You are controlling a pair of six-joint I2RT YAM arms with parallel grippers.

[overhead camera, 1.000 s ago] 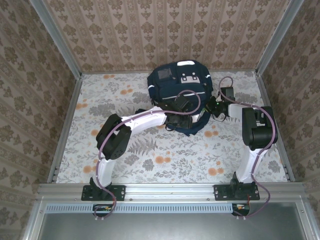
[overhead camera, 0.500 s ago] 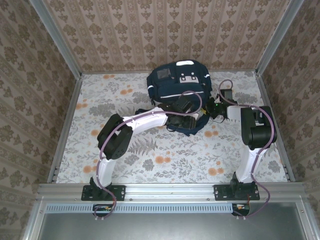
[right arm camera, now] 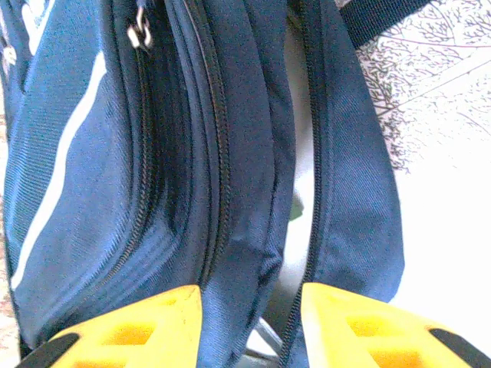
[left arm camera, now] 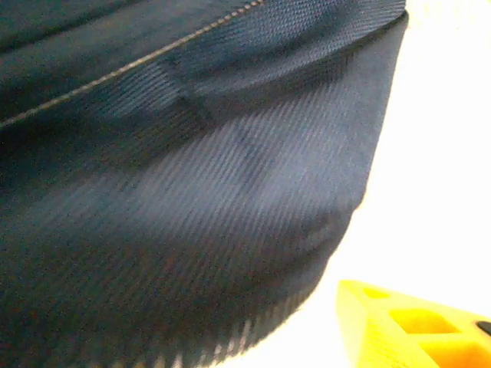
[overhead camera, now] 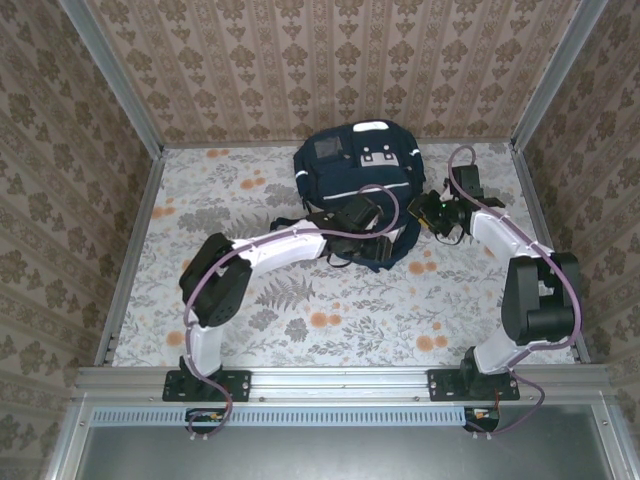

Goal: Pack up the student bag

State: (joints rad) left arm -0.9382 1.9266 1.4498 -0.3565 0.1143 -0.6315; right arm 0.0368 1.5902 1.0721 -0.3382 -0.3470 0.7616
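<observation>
The student bag, dark navy with thin white stripes, lies at the back middle of the table. My left gripper is pushed in at the bag's near edge. In the left wrist view navy fabric covers almost everything and one yellow finger shows, so its jaws cannot be judged. My right gripper is at the bag's right side. In the right wrist view it stands open, its yellow fingers astride a fold of the bag and an unzipped slit with something pale inside.
The table has a floral cloth. Patterned walls close it in at the left, back and right, with a metal rail along the right edge close to my right arm. A silver zip pull sits on the front pocket.
The right gripper has opened and let go of the bag's fabric. Its elbow has swung out to the right and toward the near edge. The left arm has shifted slightly left.
</observation>
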